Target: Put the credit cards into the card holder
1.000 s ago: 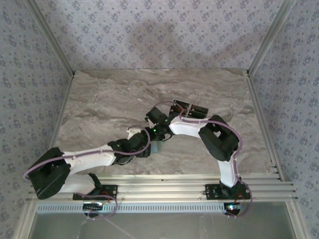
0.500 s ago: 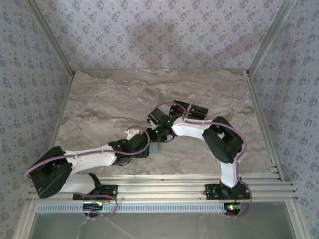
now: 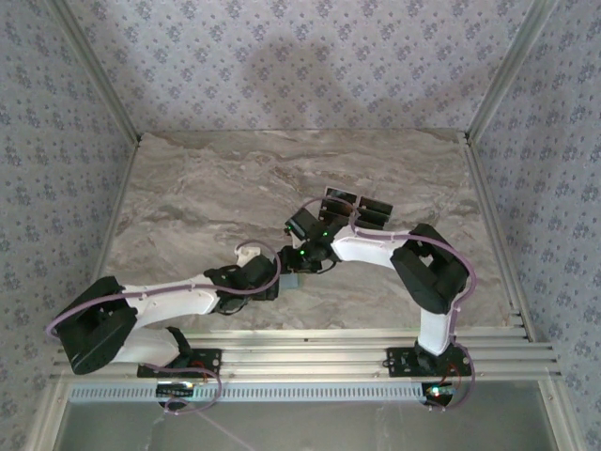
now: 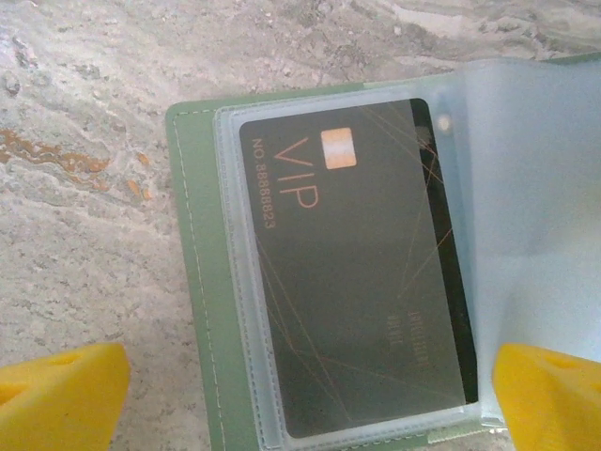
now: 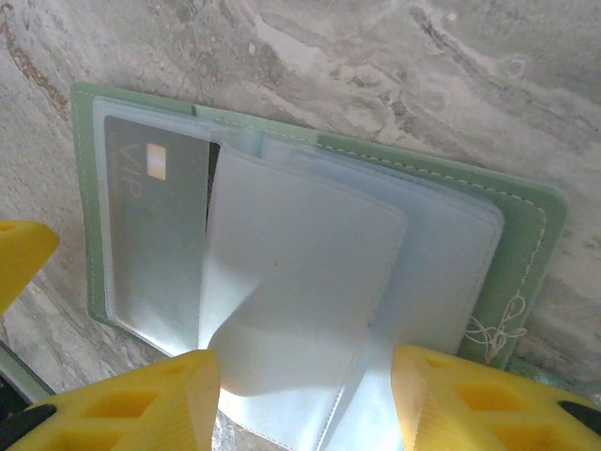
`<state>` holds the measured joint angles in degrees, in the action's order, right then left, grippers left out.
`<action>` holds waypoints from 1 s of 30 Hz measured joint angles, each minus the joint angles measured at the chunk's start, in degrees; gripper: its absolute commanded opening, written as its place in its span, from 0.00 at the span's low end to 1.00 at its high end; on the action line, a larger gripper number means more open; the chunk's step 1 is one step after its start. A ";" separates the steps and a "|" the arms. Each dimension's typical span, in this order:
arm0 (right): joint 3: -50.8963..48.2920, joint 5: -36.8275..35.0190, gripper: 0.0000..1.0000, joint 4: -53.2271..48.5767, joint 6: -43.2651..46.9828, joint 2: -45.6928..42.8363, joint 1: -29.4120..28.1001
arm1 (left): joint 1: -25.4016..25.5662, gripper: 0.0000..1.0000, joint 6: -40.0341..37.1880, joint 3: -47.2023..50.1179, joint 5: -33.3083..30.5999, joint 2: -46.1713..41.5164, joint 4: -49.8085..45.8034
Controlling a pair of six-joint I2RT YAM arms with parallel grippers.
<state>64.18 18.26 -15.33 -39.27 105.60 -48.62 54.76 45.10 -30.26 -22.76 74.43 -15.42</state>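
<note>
Step in hand, by judgement: filling sleeves with cards.
- Left gripper [image 4: 305,399] fully released, fingers straddling open card holder [image 4: 192,282], which lay directly beneath it on marble table [image 4: 84,141].
- Black VIP card [image 4: 357,272] lay in clear sleeve between left fingers.
- Right gripper [image 5: 300,404] jaws half apart, loose sleeve page [image 5: 300,282] curling up between them. Could not tell whether page was pinched.
- Spare credit cards [image 3: 357,205] lay just beyond right gripper.
- Next probably: fetch another card and slide it into an empty sleeve, with holder steadied.
</note>
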 measured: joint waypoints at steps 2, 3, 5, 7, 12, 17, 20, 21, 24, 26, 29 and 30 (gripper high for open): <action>-0.02 0.00 0.53 0.39 -0.20 0.04 0.00 | 0.02 0.99 0.02 0.09 -0.02 0.00 0.00; -0.02 0.02 0.53 0.55 -0.22 0.09 -0.02 | 0.02 0.99 0.00 0.11 -0.02 0.00 0.00; -0.02 0.07 0.53 0.87 -0.35 0.39 -0.04 | 0.00 0.99 0.02 0.11 -0.04 0.00 0.00; -0.02 0.26 0.53 1.22 -0.42 0.92 -0.04 | 0.00 0.99 0.13 0.13 -0.02 0.00 0.00; 0.28 0.90 0.53 2.36 -0.42 1.53 -0.15 | 0.00 0.99 0.42 0.66 -0.04 0.00 0.04; 0.90 1.16 0.53 2.34 -0.44 1.95 -0.28 | 0.00 0.99 0.42 0.68 -0.20 -0.17 0.00; 1.03 1.18 0.53 2.29 -0.46 1.95 -0.46 | 0.00 1.00 0.42 0.70 -0.61 -1.70 -0.98; 1.14 1.16 0.53 2.19 -0.52 1.95 -0.55 | 0.00 1.00 0.35 0.70 -0.76 -2.71 -1.51; 1.81 1.07 0.53 1.84 -0.70 1.95 -0.79 | 0.00 1.00 0.39 0.72 -1.25 -7.34 -3.82; 2.36 1.03 0.53 1.79 -0.85 1.95 -0.98 | -0.13 1.00 0.44 0.76 -1.75 -11.37 -5.66; 3.76 1.03 0.53 0.72 -1.03 1.95 -1.51 | -1.14 1.00 0.90 1.31 -2.60 -17.22 -7.91; 4.22 1.03 0.53 0.48 -1.03 1.95 -1.77 | -1.60 1.00 1.09 1.49 -2.78 -18.95 -8.61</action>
<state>68.40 19.29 -14.85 -40.29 107.55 -50.39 53.17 46.19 -28.77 -25.54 55.48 -24.03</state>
